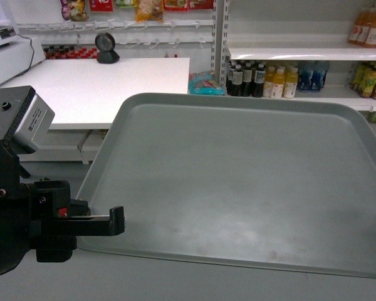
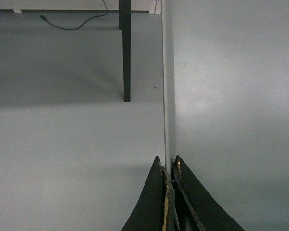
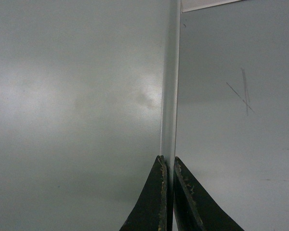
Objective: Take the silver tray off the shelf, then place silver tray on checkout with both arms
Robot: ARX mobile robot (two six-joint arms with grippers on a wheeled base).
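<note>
A: Where's the tray (image 1: 238,182)?

B: Mid-frame, held up off the shelf, long axis running left to right. The left hand (image 1: 116,221) pinches its lower-left rim; the right hand (image 3: 167,166) is clamped on the opposite rim (only the wrist view shows it).

A: And the worktop (image 1: 100,88)?

B: Upper left, beyond the tray's far left corner, so the left arm is nearer.

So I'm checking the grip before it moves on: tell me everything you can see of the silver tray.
The silver tray is a large matte grey-green rectangle with rounded corners and a low raised rim, its plain surface faintly smudged. It is held up off any surface, roughly level. The left gripper is shut on its left rim and the right gripper on its right rim. The white checkout lies beyond it.
</note>
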